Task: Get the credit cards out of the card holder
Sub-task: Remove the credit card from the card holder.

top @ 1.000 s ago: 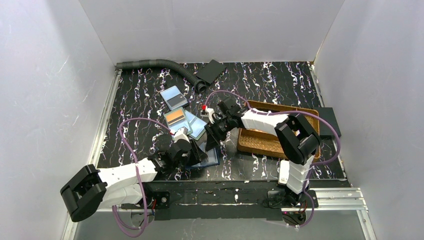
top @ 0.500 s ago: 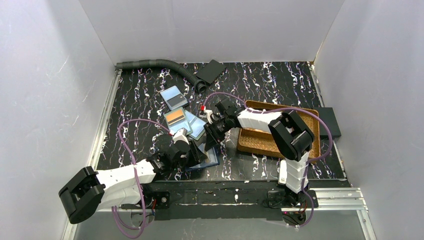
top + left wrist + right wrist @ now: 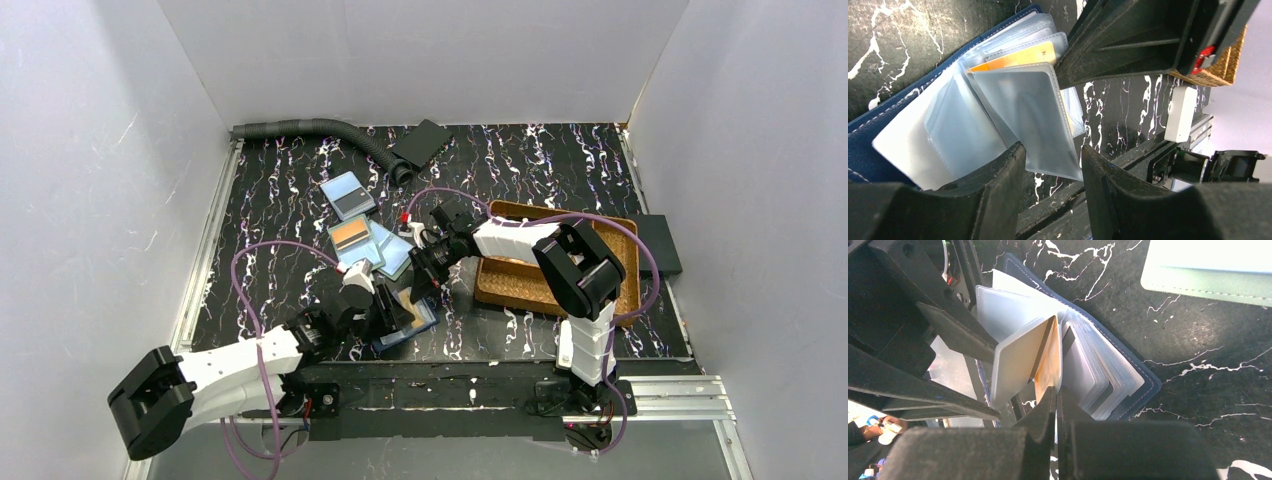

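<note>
Orange plastic credit card (image 3: 1049, 365), thin, stiff and probably slick, sits in the open navy book-like card holder (image 3: 1140, 380) at the tips of the right gripper (image 3: 1055, 395), whose jaws are pressed together. Its exposed edge looks the best hold. Alongside, the left gripper (image 3: 1053, 152), jaws parted, straddles a floppy clear sleeve page (image 3: 1023, 105).

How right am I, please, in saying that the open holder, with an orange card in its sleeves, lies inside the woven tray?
Not quite: the holder lies on the table, left of the tray, as the top view shows. It is open, with an orange card in its sleeves.
</note>
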You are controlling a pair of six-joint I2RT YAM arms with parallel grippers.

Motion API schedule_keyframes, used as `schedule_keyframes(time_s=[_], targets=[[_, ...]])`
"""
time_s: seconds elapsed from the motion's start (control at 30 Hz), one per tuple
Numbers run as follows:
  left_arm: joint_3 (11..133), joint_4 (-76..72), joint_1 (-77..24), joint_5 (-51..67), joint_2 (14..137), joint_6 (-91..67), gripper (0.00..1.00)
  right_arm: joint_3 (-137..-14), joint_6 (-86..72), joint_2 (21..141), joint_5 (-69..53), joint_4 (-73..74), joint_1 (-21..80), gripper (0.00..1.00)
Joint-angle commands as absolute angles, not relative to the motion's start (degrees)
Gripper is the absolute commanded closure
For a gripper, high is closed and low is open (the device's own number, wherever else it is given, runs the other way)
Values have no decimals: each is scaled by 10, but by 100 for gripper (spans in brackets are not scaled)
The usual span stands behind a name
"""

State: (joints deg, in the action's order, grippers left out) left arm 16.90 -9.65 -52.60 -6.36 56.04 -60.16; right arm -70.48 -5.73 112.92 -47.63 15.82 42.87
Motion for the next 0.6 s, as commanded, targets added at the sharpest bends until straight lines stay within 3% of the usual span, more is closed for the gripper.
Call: schedule_keyframes(time_s=[0.0, 0.27, 0.47, 0.57], targets=[[150, -90, -522, -54, 513, -585, 54, -690, -39, 1107, -487, 129, 432, 99], [139, -75, -514, -61, 495, -613, 50, -669, -39, 1087, -497, 109, 432, 99], [188, 17, -513, -83, 517, -611, 50, -662, -39, 1081, -495, 102, 432, 99], [200, 20, -513, -79, 516, -604, 46, -661, -39, 1078, -496, 101, 433, 99]])
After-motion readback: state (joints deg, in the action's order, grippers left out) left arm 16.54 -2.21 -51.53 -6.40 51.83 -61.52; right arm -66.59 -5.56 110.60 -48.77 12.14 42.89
